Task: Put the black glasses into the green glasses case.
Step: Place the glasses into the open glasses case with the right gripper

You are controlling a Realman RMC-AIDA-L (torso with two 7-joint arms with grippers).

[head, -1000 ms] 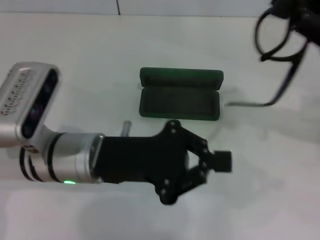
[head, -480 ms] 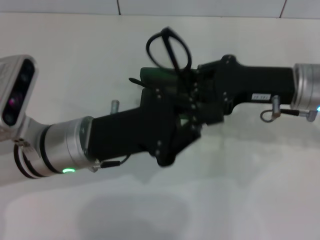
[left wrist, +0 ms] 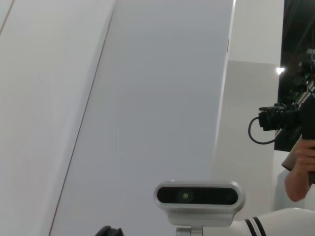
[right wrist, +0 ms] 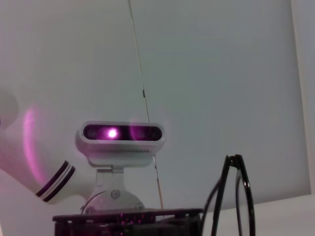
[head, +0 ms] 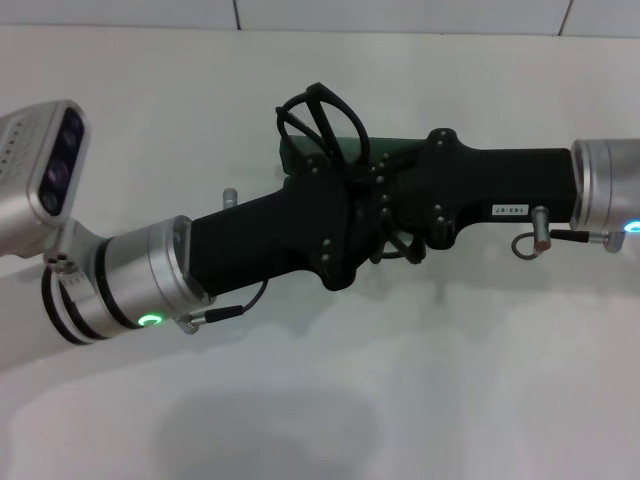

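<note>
The black glasses (head: 322, 118) stand upright above the spot where my two grippers meet, over the middle of the table. Their rims also show in the right wrist view (right wrist: 237, 196). The green glasses case (head: 296, 152) lies under both grippers, with only its far edge showing. My right gripper (head: 355, 172) reaches in from the right and is shut on the glasses' lower part. My left gripper (head: 385, 235) reaches in from the left and overlaps the right one in front of the case. The black bodies hide the left one's grip.
White table (head: 330, 400) all around. The left arm's wrist camera (head: 50, 165) stands at the left edge. The right wrist view shows it too (right wrist: 120, 133). A person's hand (left wrist: 300, 169) shows far off in the left wrist view.
My right gripper has carried the glasses from the far right corner to above the case. My left gripper has moved up and back to meet it there, covering most of the case.
</note>
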